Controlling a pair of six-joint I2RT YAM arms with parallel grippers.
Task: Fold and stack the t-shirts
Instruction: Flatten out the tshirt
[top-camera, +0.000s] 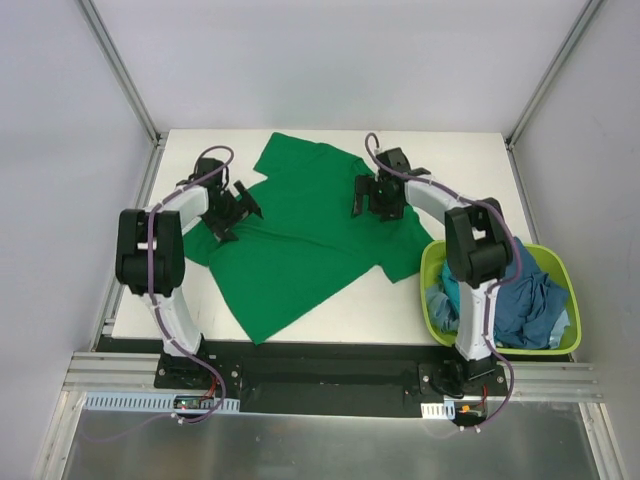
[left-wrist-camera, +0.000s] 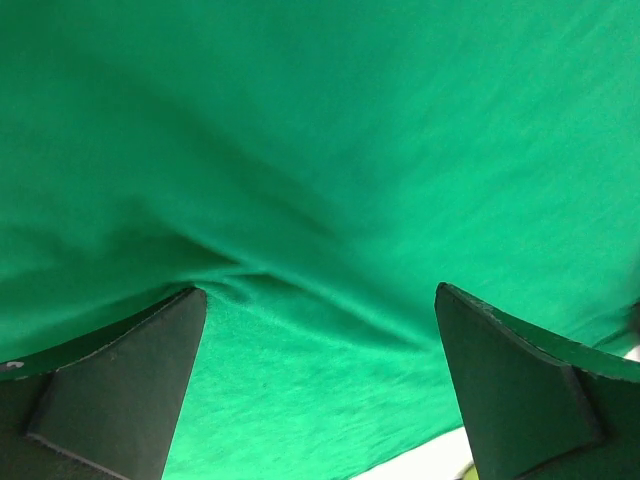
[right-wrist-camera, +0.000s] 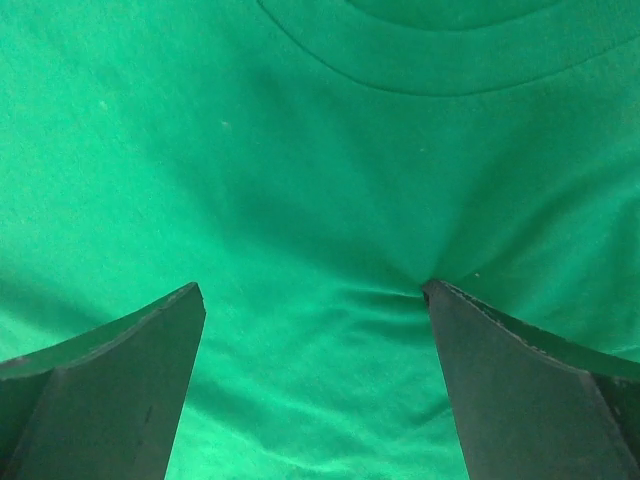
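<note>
A large bright green t-shirt (top-camera: 300, 240) lies spread on the white table, tilted, its hem toward the front. My left gripper (top-camera: 235, 207) is open, pressed down on the shirt's left side; its fingertips (left-wrist-camera: 150, 370) dent the green cloth (left-wrist-camera: 320, 200). My right gripper (top-camera: 378, 198) is open on the shirt's upper right, near the collar (right-wrist-camera: 440, 60); its fingertips (right-wrist-camera: 500, 370) press into the cloth (right-wrist-camera: 300, 200). Blue and teal t-shirts (top-camera: 525, 300) lie bunched in the basket at the right.
A lime-green plastic basket (top-camera: 428, 262) stands at the table's front right, beside the right arm. White table (top-camera: 180, 300) shows left and front of the shirt. Metal frame posts rise at the back corners.
</note>
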